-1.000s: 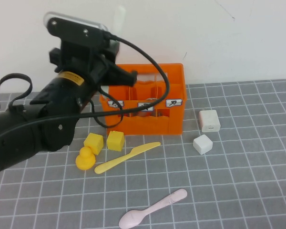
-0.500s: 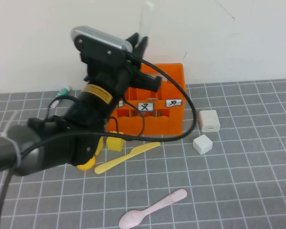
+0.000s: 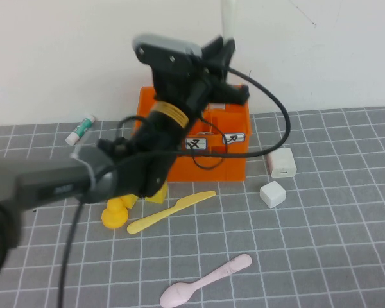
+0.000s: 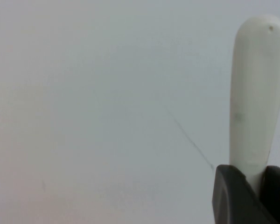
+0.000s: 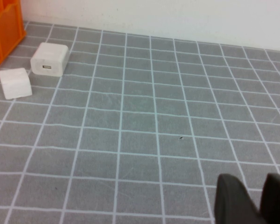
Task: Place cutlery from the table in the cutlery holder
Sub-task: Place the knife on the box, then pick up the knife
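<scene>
My left gripper is shut on a cream-white knife, held upright and high above the right rear part of the orange cutlery holder. In the left wrist view the knife stands up between the two dark fingers, against the white wall. A yellow knife lies on the table in front of the holder. Nearer the front edge lies a pale pink spoon. My right gripper hovers low over bare table off to the right, its fingers slightly apart with nothing between them.
A white charger and a white cube sit right of the holder. A yellow duck and yellow blocks lie at its front left, partly behind my left arm. A small tube lies by the wall at the left.
My left arm has swung rightward with the cream-white knife, from the holder's left side to above its right rear. The right gripper has stayed put.
</scene>
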Robot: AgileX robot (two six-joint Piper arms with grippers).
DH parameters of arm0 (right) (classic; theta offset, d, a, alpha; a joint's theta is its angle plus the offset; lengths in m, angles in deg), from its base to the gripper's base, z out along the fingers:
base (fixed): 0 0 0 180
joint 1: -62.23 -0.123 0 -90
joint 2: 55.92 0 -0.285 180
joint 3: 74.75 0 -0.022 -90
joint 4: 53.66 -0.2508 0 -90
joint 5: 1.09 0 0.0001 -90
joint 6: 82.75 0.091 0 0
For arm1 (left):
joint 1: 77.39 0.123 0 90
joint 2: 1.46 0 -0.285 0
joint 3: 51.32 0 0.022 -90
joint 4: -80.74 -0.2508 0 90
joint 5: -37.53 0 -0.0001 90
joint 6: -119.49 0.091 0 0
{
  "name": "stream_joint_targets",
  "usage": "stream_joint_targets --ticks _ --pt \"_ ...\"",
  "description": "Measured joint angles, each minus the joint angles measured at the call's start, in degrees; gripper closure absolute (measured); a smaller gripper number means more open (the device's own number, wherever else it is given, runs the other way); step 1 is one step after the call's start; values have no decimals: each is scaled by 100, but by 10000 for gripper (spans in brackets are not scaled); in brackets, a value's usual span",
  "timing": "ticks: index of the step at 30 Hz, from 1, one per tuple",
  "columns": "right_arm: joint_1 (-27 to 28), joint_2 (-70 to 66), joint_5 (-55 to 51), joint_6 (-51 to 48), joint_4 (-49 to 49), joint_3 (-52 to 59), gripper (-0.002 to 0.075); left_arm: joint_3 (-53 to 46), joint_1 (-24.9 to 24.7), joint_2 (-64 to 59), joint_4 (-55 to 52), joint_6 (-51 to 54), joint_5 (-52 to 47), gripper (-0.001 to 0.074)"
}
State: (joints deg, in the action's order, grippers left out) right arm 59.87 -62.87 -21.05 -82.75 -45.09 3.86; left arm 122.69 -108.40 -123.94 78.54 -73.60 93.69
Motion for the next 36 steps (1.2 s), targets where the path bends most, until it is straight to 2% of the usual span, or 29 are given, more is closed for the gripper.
stream_joint_targets --ticks 12,15,18,22,25,27,30,32,36 --pt "0 0 0 0 0 0 581 75 -48 -717 405 178 -91 626" --pt "0 0 0 0 0 0 581 84 -48 -717 327 316 -91 556" --pt "0 0 0 0 0 0 581 84 -48 -717 220 322 -299 441" --pt "0 0 0 0 0 0 581 60 -48 -486 146 201 -1221 301" --pt "0 0 0 0 0 0 581 -18 -25 -38 -186 158 -1997 263" --pt "0 0 0 0 0 0 581 -37 7 296 -487 -20 -2560 265" --pt "0 0 0 0 0 0 581 -37 51 1028 -1340 -627 -3850 326" --pt "0 0 0 0 0 0 581 -37 55 1511 -2098 -1341 -4846 399" --pt "0 0 0 0 0 0 581 -37 19 2176 -2726 -2099 -6914 536"
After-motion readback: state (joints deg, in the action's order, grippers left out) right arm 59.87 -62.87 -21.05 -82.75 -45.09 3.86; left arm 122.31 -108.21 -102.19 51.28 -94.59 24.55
